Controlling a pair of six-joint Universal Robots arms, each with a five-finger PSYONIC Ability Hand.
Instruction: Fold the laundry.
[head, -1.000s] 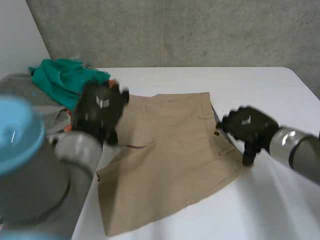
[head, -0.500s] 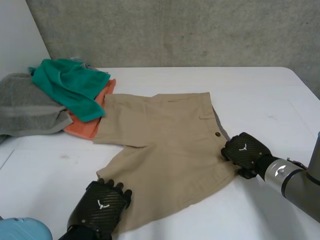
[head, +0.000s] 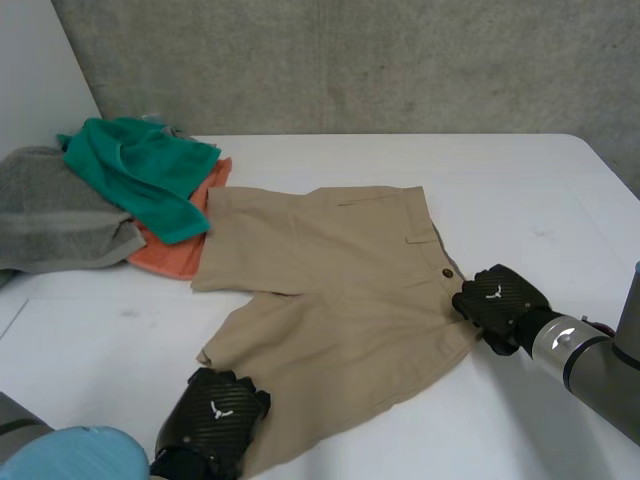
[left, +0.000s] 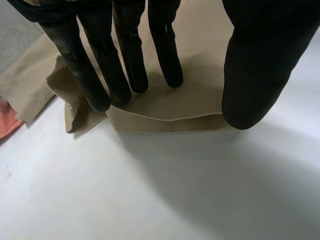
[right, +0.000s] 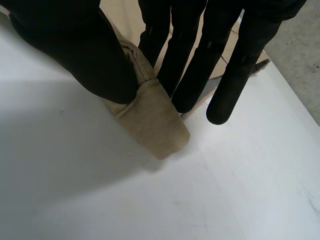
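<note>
Oppositely, hands at edges of shorts.

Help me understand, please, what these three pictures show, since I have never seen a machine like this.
It is a robot with two arms at a white table, each ending in a black hand. One picture looks down from a camera between the arms; the other two come from cameras on the wrists, looking along each palm. A pair of beige fabric shorts lies spread out, with a grey towel, a green cloth and an orange cloth piled beside it. The left hand rests straight fingers on a leg hem. The right hand pinches the waistband corner between thumb and fingers.
</note>
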